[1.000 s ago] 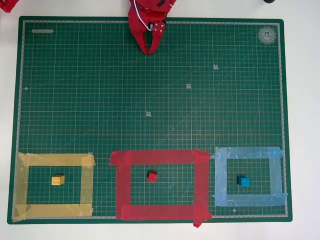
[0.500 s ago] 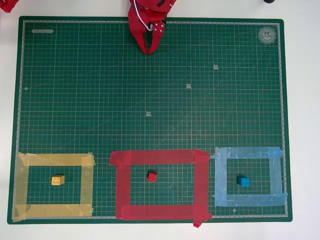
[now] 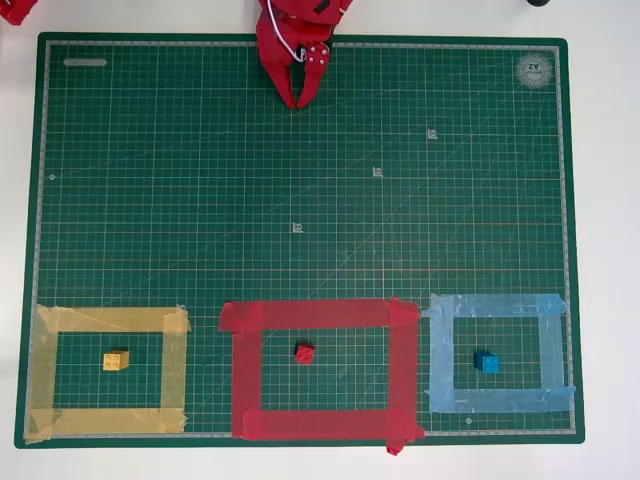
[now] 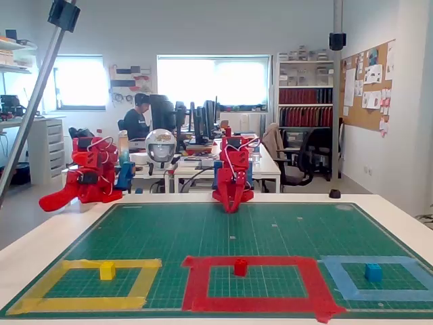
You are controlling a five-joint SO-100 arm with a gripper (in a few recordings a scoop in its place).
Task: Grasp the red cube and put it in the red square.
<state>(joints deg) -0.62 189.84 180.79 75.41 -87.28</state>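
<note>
In the overhead view the red arm (image 3: 300,30) is cut off by the top edge just behind the gripper (image 3: 297,103), so its base and upper joints are out of frame. Far from the gripper, the tiny white printed marks (image 3: 377,172) on the green cutting mat (image 3: 150,200) and the round logo (image 3: 535,70) at its corner are too small to read. In the fixed view, the tape end below the red square (image 4: 325,317) is just above the bottom edge, and the desks behind the gripper (image 4: 231,208) are blurred clutter.
</note>
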